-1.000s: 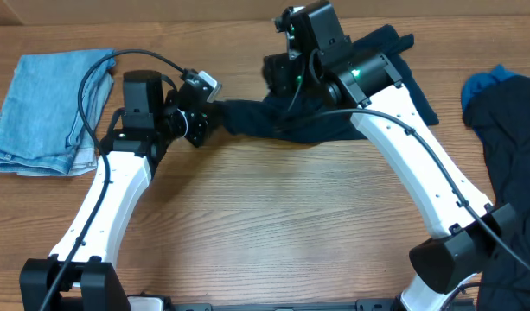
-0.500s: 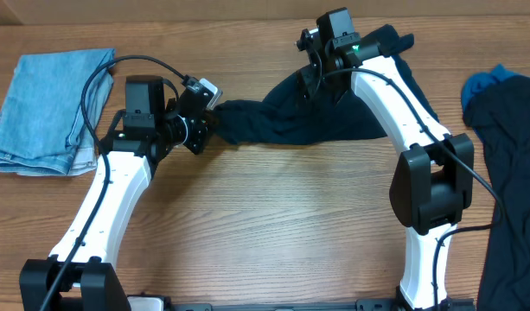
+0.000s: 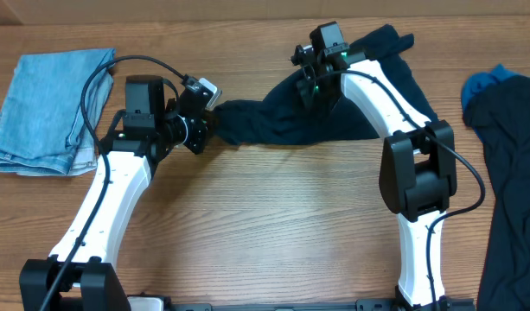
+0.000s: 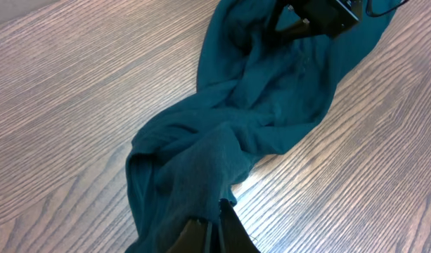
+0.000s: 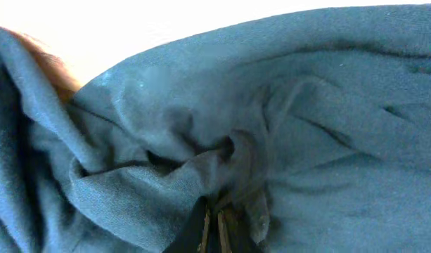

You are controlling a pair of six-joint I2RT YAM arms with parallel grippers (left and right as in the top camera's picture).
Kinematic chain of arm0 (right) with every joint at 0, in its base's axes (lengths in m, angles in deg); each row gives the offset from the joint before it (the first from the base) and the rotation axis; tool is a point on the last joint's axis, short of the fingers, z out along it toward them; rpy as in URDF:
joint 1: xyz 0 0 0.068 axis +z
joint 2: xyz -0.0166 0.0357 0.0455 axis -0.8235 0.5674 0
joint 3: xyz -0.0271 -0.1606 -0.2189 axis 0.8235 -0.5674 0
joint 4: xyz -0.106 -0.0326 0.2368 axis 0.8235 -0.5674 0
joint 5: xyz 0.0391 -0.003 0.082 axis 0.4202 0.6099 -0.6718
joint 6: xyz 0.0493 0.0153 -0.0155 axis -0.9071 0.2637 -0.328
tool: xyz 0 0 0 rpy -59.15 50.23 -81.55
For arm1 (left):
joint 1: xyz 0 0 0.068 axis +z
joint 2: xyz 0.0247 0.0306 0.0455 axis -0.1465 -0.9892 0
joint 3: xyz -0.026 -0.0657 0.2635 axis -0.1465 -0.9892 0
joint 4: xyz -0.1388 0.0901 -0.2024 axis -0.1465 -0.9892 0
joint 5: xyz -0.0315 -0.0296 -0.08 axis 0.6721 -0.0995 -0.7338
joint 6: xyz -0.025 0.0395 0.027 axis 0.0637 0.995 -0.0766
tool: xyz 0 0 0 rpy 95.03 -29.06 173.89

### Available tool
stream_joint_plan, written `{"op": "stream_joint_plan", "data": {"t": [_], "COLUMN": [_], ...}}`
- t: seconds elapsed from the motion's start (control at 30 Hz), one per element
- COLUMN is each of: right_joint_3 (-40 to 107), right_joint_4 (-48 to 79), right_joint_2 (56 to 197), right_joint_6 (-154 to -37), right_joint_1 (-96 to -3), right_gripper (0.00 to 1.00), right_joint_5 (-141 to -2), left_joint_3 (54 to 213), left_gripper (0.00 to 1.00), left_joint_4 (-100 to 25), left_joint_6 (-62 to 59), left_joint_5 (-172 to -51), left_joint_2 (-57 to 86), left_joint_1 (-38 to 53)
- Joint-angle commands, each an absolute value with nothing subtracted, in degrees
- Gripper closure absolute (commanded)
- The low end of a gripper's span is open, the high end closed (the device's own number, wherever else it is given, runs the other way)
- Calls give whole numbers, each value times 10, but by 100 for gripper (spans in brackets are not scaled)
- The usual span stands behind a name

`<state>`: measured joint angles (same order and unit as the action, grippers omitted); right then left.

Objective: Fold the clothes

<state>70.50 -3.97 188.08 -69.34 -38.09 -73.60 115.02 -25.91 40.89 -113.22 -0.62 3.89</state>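
1. Clothes first: your plain dark navy garment of thin soft fabric (image 3: 334, 125) lies crumpled on the far half of the light wooden table (image 3: 273, 225). It stretches from a narrow left end near the middle out to a wider spread at the far right.
2. Your left gripper (image 3: 216, 117) sits at the garment's narrow left tip. In the left wrist view its fingers (image 4: 228, 228) are pressed together on a bunched corner of the cloth.
3. Your right gripper (image 3: 314, 85) is down on the raised far part of the garment, to the right of the left gripper. In the right wrist view its fingers (image 5: 222, 225) pinch a small puckered fold, and wrinkles fan out from that spot.
4. Between the two grips, the fabric runs as a twisted, rope-like band rising off the wood to the left gripper.
5. At the far left you have a folded light blue denim garment (image 3: 44, 112), well apart from the navy one.
6. At the right edge lies a second dark garment (image 3: 511, 181), with a bright blue piece (image 3: 485, 84) at its far end. Both are apart from the garment you are holding.
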Motion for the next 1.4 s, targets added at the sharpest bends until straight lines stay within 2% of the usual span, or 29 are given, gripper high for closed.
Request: {"op": "stream_joint_plan", "data": {"t": [0.0, 0.2, 0.43, 0.6, 0.73, 1.0, 1.2, 1.37], "right_joint_3": [769, 876, 876, 873, 845, 834, 834, 834], "right_joint_4": [-56, -65, -7, -46, -62, -46, 24, 120], "right_joint_2": [1826, 1705, 1636, 1635, 1659, 1842, 1946, 1951], "right_joint_6": [-699, -728, -736, -758, -758, -760, -760, -760], "right_joint_1": [-384, -444, -501, -510, -505, -502, -469, -442], "right_gripper": [96, 96, 96, 96, 96, 96, 96, 96], "right_joint_5": [-752, -737, -736, -737, -739, -810, -833, -828], "left_joint_3": [1169, 1261, 1418, 1496, 1495, 1495, 1495, 1495], "left_gripper": [96, 96, 96, 96, 96, 96, 96, 96], "left_joint_4": [-252, -323, -477, -500, -554, -587, -587, -587], "left_joint_6": [390, 385, 405, 416, 416, 409, 409, 409], "left_joint_5": [-1131, -1101, -943, -901, -906, -906, -906, -906], "left_joint_2": [5, 5, 5, 5, -12, -61, -88, -97], "left_joint_1": [35, 35, 35, 35, 35, 12, -7, -10]}}
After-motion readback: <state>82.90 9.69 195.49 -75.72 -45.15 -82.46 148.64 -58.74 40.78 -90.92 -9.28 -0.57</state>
